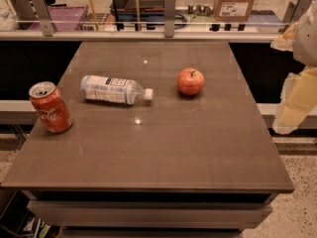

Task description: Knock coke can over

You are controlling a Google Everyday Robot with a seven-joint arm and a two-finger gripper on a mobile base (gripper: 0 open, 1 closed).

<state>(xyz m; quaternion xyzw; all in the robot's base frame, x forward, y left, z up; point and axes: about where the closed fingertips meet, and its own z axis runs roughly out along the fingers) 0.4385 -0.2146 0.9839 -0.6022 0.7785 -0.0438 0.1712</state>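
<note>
The end effector hung at the far right edge of the camera view, off the right side of the bench and above the floor rather than over the benchtop. Only pale, cream-coloured parts of it showed, cut by the frame edge, and I could not tell whether it was spread or pressed together. It held nothing that could be seen and touched nothing on the bench. The arm above it rose along the same edge, a light grey piece leaving the view at the top right corner.

Nearest to it on the brown benchtop lay one red apple, stem up, right of centre and toward the back. Left of the apple, apart from it, one clear plastic water bottle lay on its side, its white cap turned toward the apple. Farthest from the end effector stood one coke can, upright on its base by the bench's left edge, silver top and pull tab up, white script facing forward. It sat near the bottle's base but did not touch it.

That made three things on the bench, one of each kind. Behind the bench ran a glass rail with metal posts, and beyond it stood a cardboard box.
</note>
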